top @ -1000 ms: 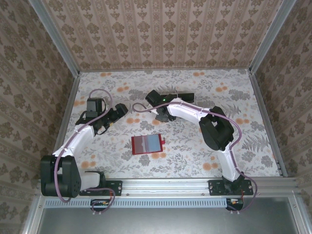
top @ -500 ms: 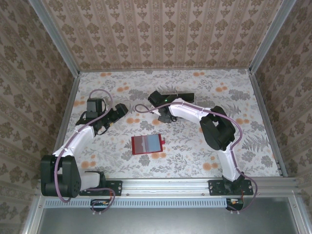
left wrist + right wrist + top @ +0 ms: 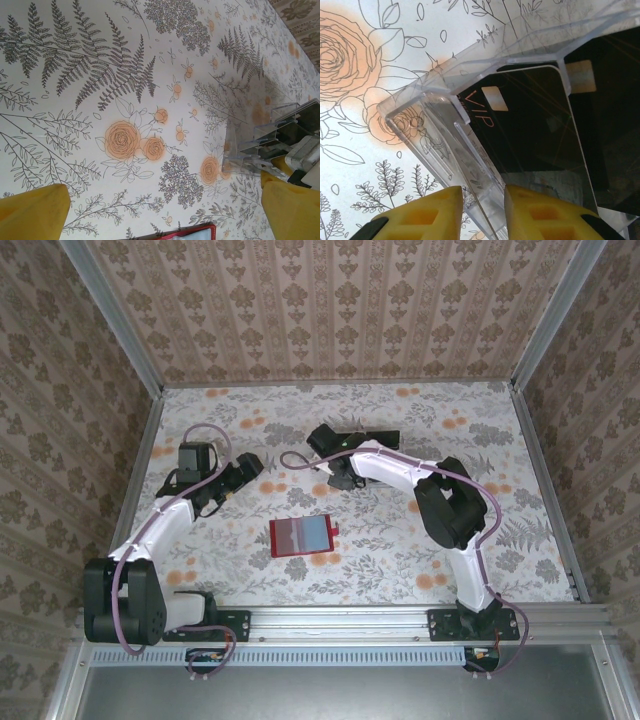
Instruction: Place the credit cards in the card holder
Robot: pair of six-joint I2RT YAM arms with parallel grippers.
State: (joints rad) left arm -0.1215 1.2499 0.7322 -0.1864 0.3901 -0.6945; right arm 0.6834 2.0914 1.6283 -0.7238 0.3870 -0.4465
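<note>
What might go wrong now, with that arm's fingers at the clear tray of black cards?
The right fingers straddle a wall of the clear tray, not a black card; closing may pinch the tray and drag it. The red card holder lies apart from the tray, so a loosely pinched card may drop on the way.

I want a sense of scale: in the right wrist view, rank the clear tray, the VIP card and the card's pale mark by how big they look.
Largest to smallest in the right wrist view:
1. clear tray, even though the frame crops it
2. VIP card, its lower edge hidden
3. pale mark
</note>
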